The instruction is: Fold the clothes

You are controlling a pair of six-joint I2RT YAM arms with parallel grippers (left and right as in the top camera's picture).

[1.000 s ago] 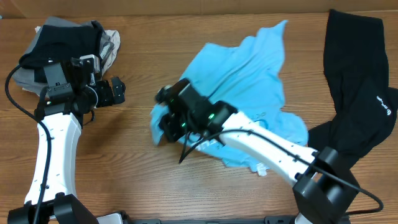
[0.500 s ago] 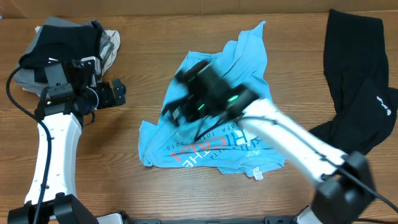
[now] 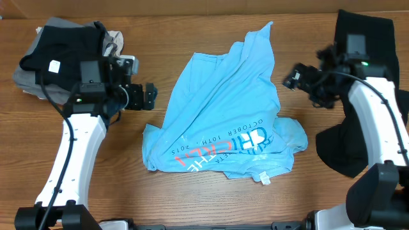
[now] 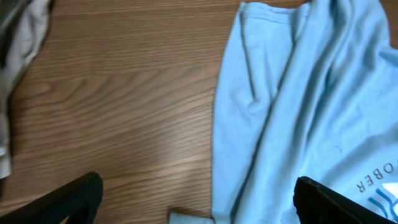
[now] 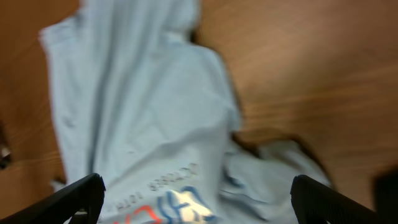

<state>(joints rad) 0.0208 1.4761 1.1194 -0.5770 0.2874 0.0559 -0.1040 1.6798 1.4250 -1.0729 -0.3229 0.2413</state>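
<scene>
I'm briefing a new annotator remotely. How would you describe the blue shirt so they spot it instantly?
Find the wooden table and look at its middle. A crumpled light blue T-shirt lies there, printed with red-and-white lettering. The clothes pile at far left and the garment at right are dark.

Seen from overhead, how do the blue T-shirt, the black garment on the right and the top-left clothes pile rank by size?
1. Light blue T-shirt
2. Black garment, partly hidden by the right arm and cut by the frame's edge
3. Clothes pile
</scene>
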